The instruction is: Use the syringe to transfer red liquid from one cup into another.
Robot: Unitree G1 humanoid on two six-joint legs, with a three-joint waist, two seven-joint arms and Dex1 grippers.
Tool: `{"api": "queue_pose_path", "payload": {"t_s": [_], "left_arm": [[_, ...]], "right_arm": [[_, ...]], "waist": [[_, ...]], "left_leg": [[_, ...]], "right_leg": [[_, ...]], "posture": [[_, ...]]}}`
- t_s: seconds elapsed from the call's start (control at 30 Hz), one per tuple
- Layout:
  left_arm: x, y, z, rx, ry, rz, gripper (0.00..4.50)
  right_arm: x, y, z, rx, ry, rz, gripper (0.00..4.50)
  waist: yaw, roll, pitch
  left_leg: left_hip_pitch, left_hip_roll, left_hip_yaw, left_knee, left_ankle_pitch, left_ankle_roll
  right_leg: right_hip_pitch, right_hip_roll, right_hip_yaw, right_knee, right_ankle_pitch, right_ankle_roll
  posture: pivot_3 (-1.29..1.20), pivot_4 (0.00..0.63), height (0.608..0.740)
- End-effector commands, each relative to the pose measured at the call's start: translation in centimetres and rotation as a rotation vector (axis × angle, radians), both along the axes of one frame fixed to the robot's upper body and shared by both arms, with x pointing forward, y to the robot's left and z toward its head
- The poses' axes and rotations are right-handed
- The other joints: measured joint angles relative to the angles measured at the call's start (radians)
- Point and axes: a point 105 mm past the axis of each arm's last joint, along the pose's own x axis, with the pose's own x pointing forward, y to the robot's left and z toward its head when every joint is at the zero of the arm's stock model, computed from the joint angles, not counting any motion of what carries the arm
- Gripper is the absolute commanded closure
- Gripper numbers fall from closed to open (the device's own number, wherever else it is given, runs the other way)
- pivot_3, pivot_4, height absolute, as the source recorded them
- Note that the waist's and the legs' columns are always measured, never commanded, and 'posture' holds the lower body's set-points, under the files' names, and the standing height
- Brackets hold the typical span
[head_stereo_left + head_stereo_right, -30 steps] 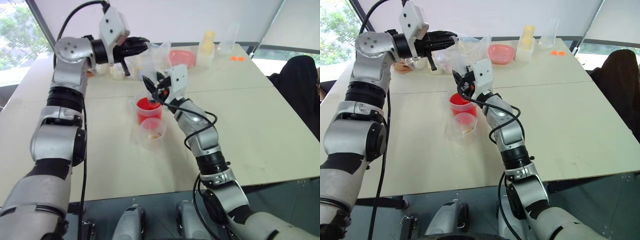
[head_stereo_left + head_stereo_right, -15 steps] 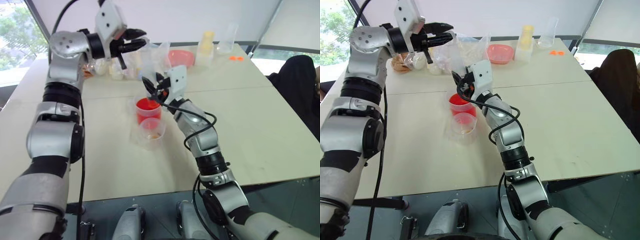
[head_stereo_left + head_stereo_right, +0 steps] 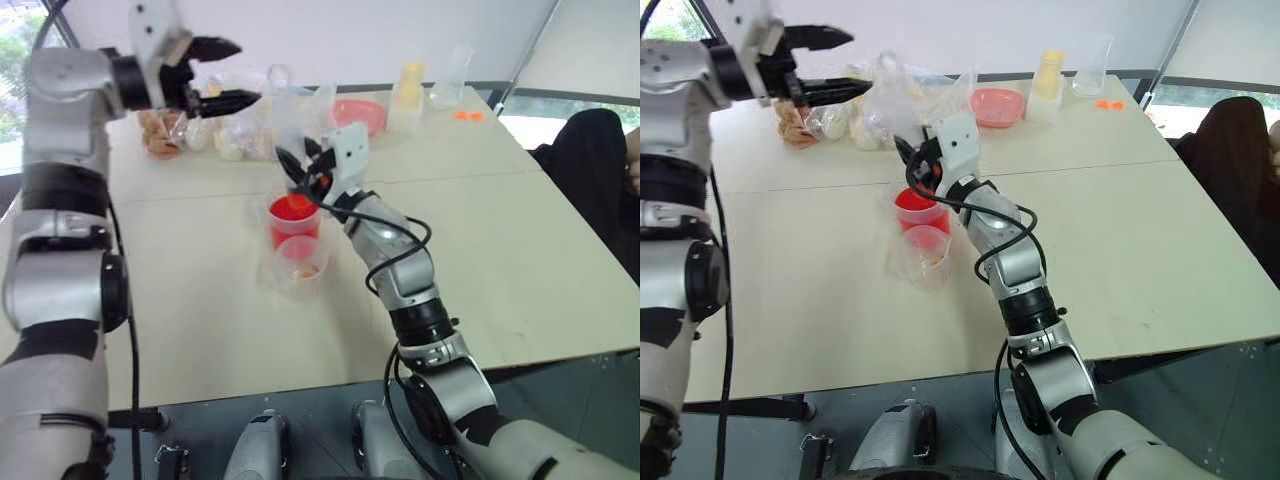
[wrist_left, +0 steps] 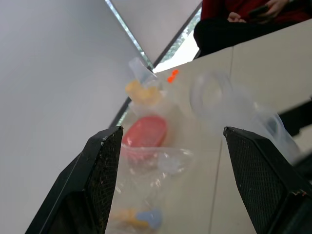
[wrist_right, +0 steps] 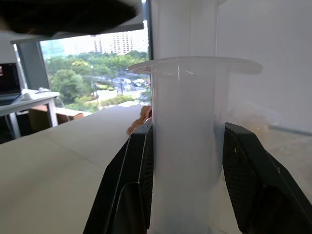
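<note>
Held the syringe upright in the closed right gripper, tip over the red cup; short cup just in front, touching or nearly so. Left gripper spread wide, empty, off above the bags. Drawing step, apparently. Next: shift the tip over the short cup, then press the plunger.

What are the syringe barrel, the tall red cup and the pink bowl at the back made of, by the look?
Syringe: translucent, slightly frosted plastic; the barrel looks milky, moulded flange. Tall cup: thin clear glossy plastic, red liquid visible through the wall. Pink bowl: opaque, smooth, probably plastic; finish hard to judge from here.
</note>
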Motion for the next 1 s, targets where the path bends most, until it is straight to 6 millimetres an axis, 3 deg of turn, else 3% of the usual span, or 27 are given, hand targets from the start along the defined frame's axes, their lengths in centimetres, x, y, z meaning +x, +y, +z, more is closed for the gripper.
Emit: {"api": "queue_pose_path", "payload": {"t_s": [0.03,0.17,0.37,0.47,0.57,0.73,0.83,1.0], "left_arm": [[-2.0,1.4,0.2,-0.011,0.052,-0.038,1.04],[-1.9,2.2,1.0,-0.156,0.05,0.015,1.04],[-1.4,2.8,-0.2,-0.225,0.062,0.08,1.04],[-1.3,2.6,-1.3,-0.223,0.086,0.087,1.04],[-1.0,2.3,-2.2,-0.201,0.098,0.09,1.04],[-0.3,1.5,-2.6,-0.206,0.101,0.076,1.04],[0.0,0.4,-2.2,-0.221,0.097,0.038,1.04],[-0.3,-1.9,-0.4,-0.251,0.07,-0.063,1.04]], "right_arm": [[-0.3,-0.7,2.8,0.057,-0.081,-0.018,3.06],[-0.5,-1.2,3.7,0.084,-0.094,-0.028,3.06],[-1.6,-1.2,5.2,0.119,-0.119,-0.003,3.06],[-4.2,-1.2,6.8,0.147,-0.133,0.084,3.06],[-6.4,-1.7,7.1,0.169,-0.101,0.121,3.06],[-8.0,-2.3,5.7,0.148,-0.028,0.107,3.06],[-7.9,-2.6,3.5,0.149,0.058,0.083,3.06],[-7.4,-2.6,1.6,0.141,0.114,0.066,3.06]], "waist": [[-0.007,0.0,0.0],[0.002,0.0,0.0],[0.001,0.0,0.0],[0.002,0.0,0.0],[0.011,0.0,0.0],[0.018,-0.001,0.0],[0.021,-0.001,0.0],[0.016,-0.001,0.0]], "left_leg": [[0.0,0.0,0.0,0.0,0.0,0.0],[0.0,0.001,-0.001,0.0,0.0,0.0],[0.0,0.001,-0.001,0.0,0.0,0.0],[0.0,0.001,-0.001,0.0,0.0,0.0],[-0.001,0.001,-0.001,0.0,0.0,0.0],[0.0,0.0,-0.001,0.001,0.0,0.0],[0.0,0.0,-0.001,0.002,0.0,0.0],[0.0,0.0,0.001,0.002,0.0,0.0]], "right_leg": [[0.0,0.0,0.0,0.0,0.0,0.0],[0.0,0.0,0.0,0.0,0.0,0.0],[0.0,0.0,0.0,0.0,0.0,0.0],[0.0,0.0,0.0,0.0,0.0,0.0],[0.0,0.0,0.0,0.0,0.0,0.0],[0.0,0.0,0.0,0.0,0.0,0.0],[0.001,0.0,0.0,-0.001,0.0,0.0],[0.001,0.0,0.0,-0.001,0.0,0.0]], "posture": [[0.0,0.15,0.74],[0.0,0.15,0.74],[0.0,0.15,0.74],[0.0,0.15,0.74],[0.0,0.15,0.74],[0.0,0.15,0.74],[0.0,0.15,0.74],[0.0,0.15,0.74]]}}
